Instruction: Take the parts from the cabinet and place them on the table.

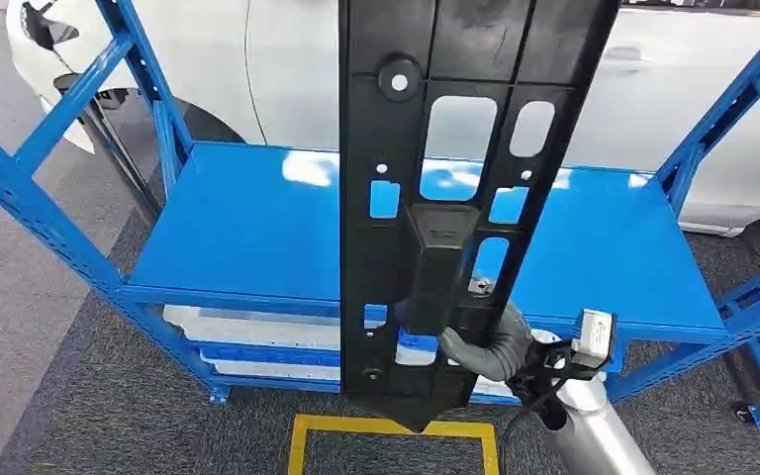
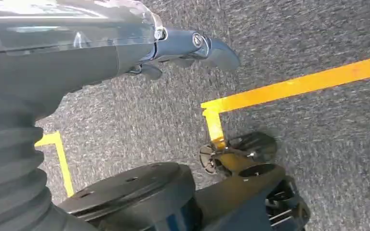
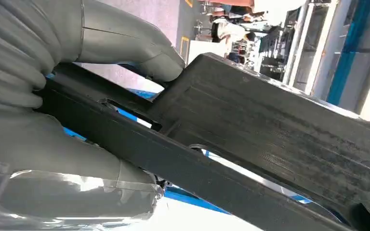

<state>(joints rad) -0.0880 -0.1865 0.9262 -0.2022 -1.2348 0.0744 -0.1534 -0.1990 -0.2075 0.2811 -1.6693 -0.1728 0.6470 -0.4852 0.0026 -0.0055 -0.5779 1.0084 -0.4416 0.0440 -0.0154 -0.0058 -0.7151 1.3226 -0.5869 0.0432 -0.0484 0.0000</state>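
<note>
1. A white car (image 1: 653, 109) stands behind the rack, cut off by the frame.
2. The blue rack (image 1: 257, 237) has its top shelf partly hidden by the part.
3. The black part (image 1: 435, 129) is held upright before the rack, its top cut off.
4. The right hand (image 1: 490, 346) grips its lower end; its fingers (image 3: 139, 50) are mostly hidden.
5. The left hand (image 2: 192, 48) hangs over the carpet with nothing in it; it is open.
</note>
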